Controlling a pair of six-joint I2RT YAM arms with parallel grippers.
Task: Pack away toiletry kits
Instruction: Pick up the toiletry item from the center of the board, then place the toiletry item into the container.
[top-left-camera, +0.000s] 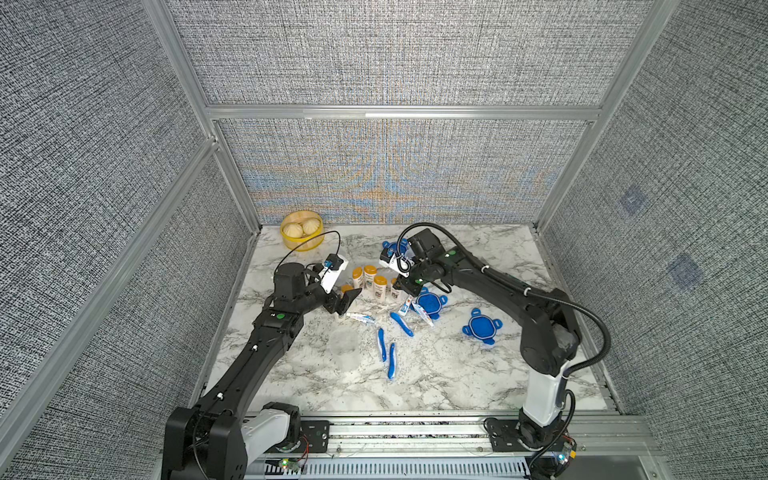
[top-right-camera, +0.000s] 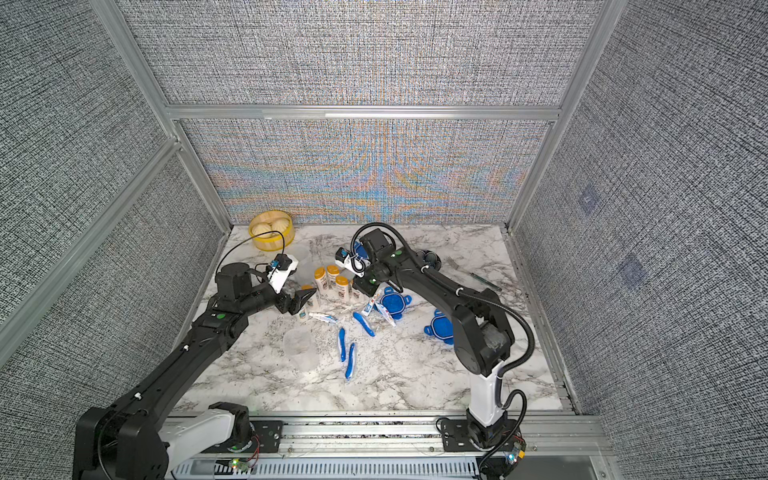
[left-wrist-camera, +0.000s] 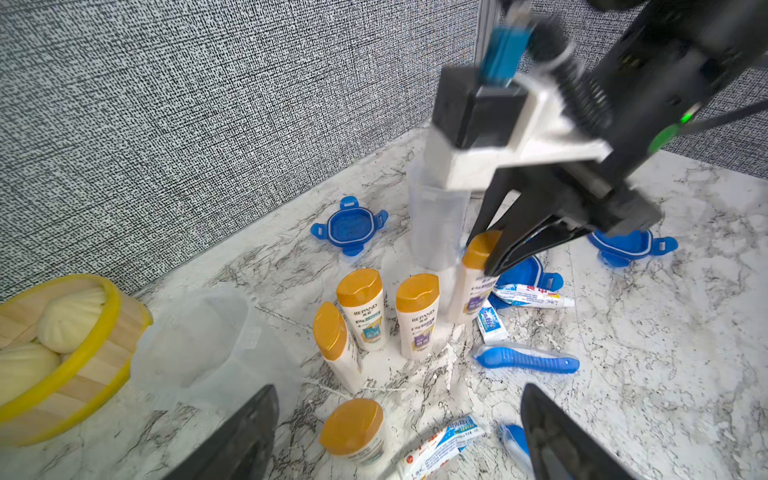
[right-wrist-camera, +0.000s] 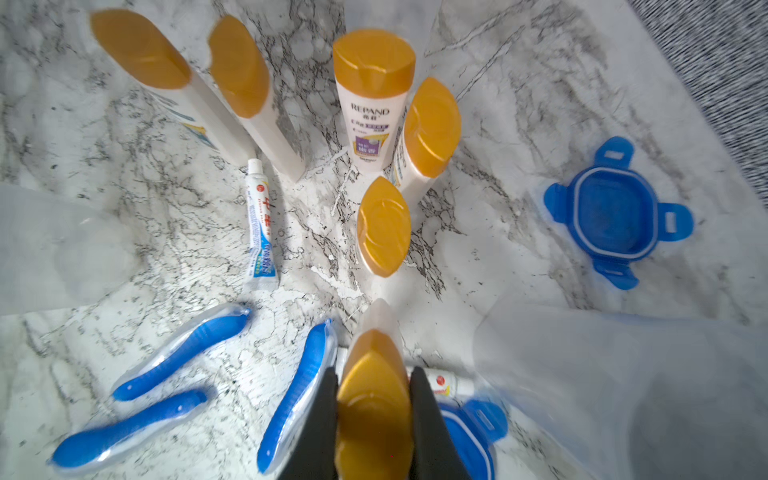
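- I have my right gripper (right-wrist-camera: 374, 374) clenched on the orange cap of an upright bottle (right-wrist-camera: 374, 436), with one black finger flat against each side.
- The gripped bottle stands at the right end of the bottle cluster, mid-table toward the back wall. It is just beside a blue lid (top-left-camera: 430, 303) and two toothpaste tubes (top-left-camera: 422, 313).
- My left gripper (top-left-camera: 348, 300) hangs low over the cluster's left end, fingers spread wide with nothing between them.
- Five loose bottles (right-wrist-camera: 374, 62) stand on the marble table (top-left-camera: 457, 374). In the left wrist view, one of them and a third tube (left-wrist-camera: 440, 449) sit below the left gripper.
- Three blue toothbrushes (top-left-camera: 381, 343) in clear wrappers lie flat in front of the bottles, toward the arm bases.
- There are three clear cups: one (top-right-camera: 299, 347) near the toothbrushes on the left arm's side, one (left-wrist-camera: 436, 224) upright just behind the gripped bottle, and one (left-wrist-camera: 195, 345) beside the yellow steamer basket (left-wrist-camera: 62, 353).
- Two more lids lie apart from the cups: one (top-left-camera: 482, 326) toward the right arm, and one (left-wrist-camera: 349, 226) near the back wall.
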